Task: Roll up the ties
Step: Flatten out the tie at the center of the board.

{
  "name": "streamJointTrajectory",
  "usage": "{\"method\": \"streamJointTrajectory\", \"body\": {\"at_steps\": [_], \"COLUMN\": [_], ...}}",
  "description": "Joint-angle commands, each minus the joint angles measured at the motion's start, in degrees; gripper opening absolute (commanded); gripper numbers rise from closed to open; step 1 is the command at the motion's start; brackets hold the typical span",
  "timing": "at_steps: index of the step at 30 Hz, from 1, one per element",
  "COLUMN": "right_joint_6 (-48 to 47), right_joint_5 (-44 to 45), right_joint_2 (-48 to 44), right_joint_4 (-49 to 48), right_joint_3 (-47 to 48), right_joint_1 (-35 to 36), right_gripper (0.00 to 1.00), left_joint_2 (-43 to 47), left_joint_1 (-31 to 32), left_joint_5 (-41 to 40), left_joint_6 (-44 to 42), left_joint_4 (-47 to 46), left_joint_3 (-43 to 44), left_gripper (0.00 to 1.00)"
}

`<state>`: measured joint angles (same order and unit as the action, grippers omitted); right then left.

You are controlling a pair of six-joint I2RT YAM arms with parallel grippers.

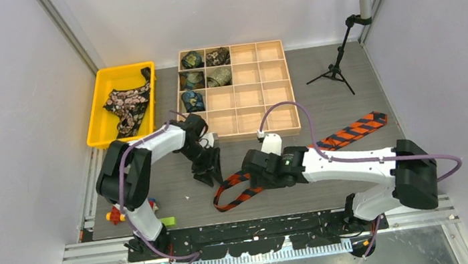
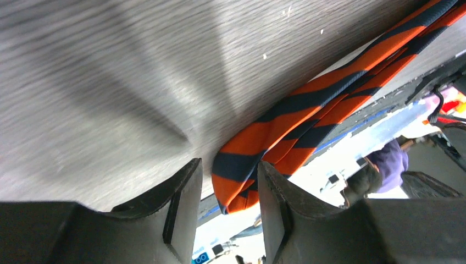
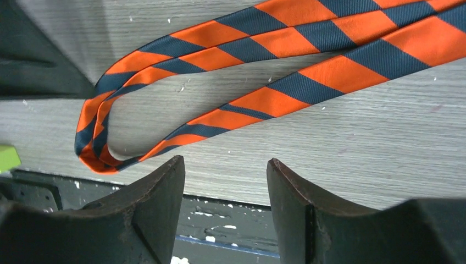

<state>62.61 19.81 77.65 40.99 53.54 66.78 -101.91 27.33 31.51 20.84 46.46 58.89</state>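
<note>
An orange-and-black striped tie (image 1: 352, 131) lies doubled on the grey table, and its folded end (image 1: 221, 201) reaches toward the front edge. My left gripper (image 1: 210, 177) points down at that end. In the left wrist view its jaws (image 2: 229, 165) stand apart, with the tie's fold (image 2: 242, 165) showing between and just beyond the tips, not pinched. My right gripper (image 3: 225, 160) is open and empty, and the tie's loop (image 3: 104, 148) lies ahead to its left. Several rolled ties (image 1: 192, 59) sit in the wooden tray's left cells. A black tie with pink flowers (image 1: 127, 105) lies in the yellow bin.
The wooden divided tray (image 1: 274, 93) stands at the back centre and the yellow bin (image 1: 99, 125) at the back left. A black tripod (image 1: 338, 65) stands at the back right. Toy blocks (image 1: 115, 215) and a green block (image 1: 168, 221) lie by the left arm's base.
</note>
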Motion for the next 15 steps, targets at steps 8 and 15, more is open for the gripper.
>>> {"method": "streamJointTrajectory", "body": {"at_steps": [8, 15], "right_joint_6": [12.75, 13.56], "right_joint_5": [5.45, 6.45], "right_joint_2": [12.61, 19.46], "right_joint_4": [1.37, 1.99], "right_joint_3": [7.75, 10.36], "right_joint_1": [0.62, 0.59], "right_gripper": [0.66, 0.61], "left_joint_2": [13.26, 22.48], "left_joint_1": [-0.7, -0.7], "left_joint_5": [-6.15, -9.47], "left_joint_6": [0.02, -0.99], "left_joint_4": [8.52, 10.58], "left_joint_3": [1.22, -1.06], "left_gripper": [0.44, 0.44]}}
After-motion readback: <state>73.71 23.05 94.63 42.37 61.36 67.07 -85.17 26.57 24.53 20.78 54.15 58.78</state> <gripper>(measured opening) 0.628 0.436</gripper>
